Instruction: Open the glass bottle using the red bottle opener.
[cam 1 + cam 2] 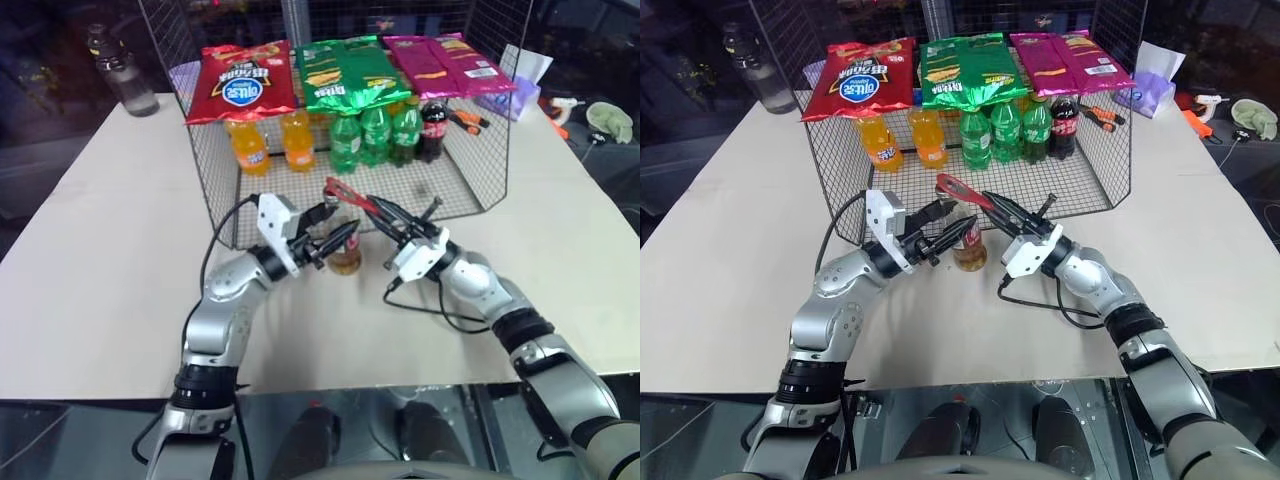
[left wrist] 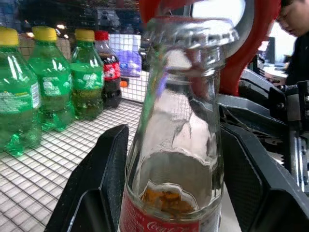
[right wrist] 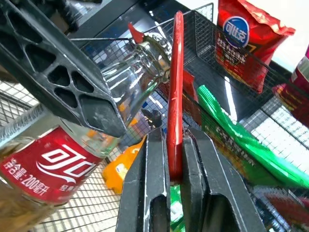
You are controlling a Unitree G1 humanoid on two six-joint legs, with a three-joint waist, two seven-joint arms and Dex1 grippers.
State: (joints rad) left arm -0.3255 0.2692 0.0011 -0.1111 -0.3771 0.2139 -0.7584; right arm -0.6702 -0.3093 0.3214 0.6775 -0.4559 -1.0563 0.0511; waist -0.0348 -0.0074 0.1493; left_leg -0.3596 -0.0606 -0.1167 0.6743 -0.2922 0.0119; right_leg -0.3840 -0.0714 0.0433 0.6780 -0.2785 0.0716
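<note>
**Opener seated on the cap; cap not yet off**

The glass bottle stands upright on the table, just in front of the wire basket that holds the soda bottles and snack bags. The left gripper has its two black fingers set one on each side of the bottle's shoulder, partly open and closed against the glass, holding it steady.

The right gripper is clamped tight on the slim handle of the red bottle opener, fingers pressed flat against both faces. From the left wrist view the opener's ring head sits around the bottle's top; the metal cap looks to be in place on the lip.

Progress, as I judge it: bottle secured, tool picked up, and head brought onto the cap. Left to do: the prying stroke itself, levering the handle so the cap lifts free. Whether the opener's tooth is properly hooked under the cap's edge, I cannot tell.
</note>
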